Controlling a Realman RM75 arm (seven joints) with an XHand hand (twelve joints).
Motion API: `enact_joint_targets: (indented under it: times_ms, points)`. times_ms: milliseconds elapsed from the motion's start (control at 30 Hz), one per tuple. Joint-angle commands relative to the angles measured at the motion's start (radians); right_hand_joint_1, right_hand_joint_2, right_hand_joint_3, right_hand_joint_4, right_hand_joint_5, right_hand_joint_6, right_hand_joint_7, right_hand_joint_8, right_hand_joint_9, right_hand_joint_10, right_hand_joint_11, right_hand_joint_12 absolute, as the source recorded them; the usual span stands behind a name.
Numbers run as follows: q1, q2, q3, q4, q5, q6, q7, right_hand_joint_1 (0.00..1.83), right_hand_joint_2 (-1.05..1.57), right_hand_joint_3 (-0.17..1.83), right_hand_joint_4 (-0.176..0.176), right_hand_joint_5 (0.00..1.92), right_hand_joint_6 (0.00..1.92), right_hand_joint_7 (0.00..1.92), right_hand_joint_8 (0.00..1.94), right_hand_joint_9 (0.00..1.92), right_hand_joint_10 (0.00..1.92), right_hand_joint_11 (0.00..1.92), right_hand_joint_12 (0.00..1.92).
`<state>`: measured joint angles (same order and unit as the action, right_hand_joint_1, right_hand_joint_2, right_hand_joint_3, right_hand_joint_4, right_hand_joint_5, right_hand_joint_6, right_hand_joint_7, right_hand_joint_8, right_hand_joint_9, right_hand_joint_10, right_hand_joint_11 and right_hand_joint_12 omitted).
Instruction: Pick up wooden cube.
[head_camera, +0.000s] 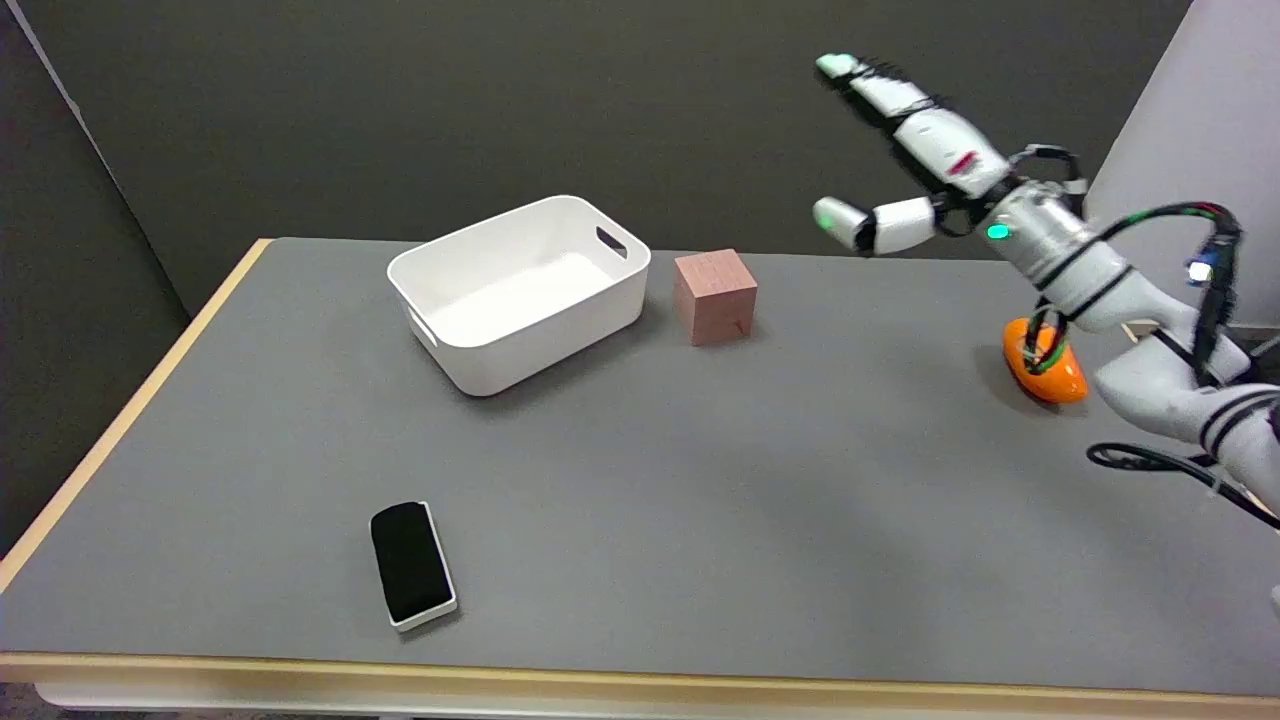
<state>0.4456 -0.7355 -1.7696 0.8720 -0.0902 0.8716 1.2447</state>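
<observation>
A reddish-brown wooden cube (714, 296) stands on the grey table, just right of the white bin. My right hand (915, 160) hovers in the air up and to the right of the cube, well apart from it. Its fingers are stretched out toward the upper left with the thumb spread below, and nothing is held in it.
A white plastic bin (520, 290) with handle slots sits left of the cube. An orange object (1045, 362) lies on the table under my forearm at the right. A black-and-white eraser (411, 564) rests near the front edge. The table (700, 520) has a wooden rim.
</observation>
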Motion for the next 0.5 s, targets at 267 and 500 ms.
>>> enact_joint_targets:
  times_ms: [267, 500]
  points:
    - [0.244, -0.127, -0.264, 0.040, -0.472, -0.280, 0.208, 0.32, 0.47, 0.89, 0.003, 0.00, 0.00, 0.00, 0.00, 0.00, 0.10, 0.00, 0.51]
    - [0.328, -0.176, -0.334, -0.063, -0.495, -0.303, 0.276, 0.30, 0.51, 0.88, -0.033, 0.00, 0.01, 0.00, 0.05, 0.00, 0.23, 0.00, 0.57]
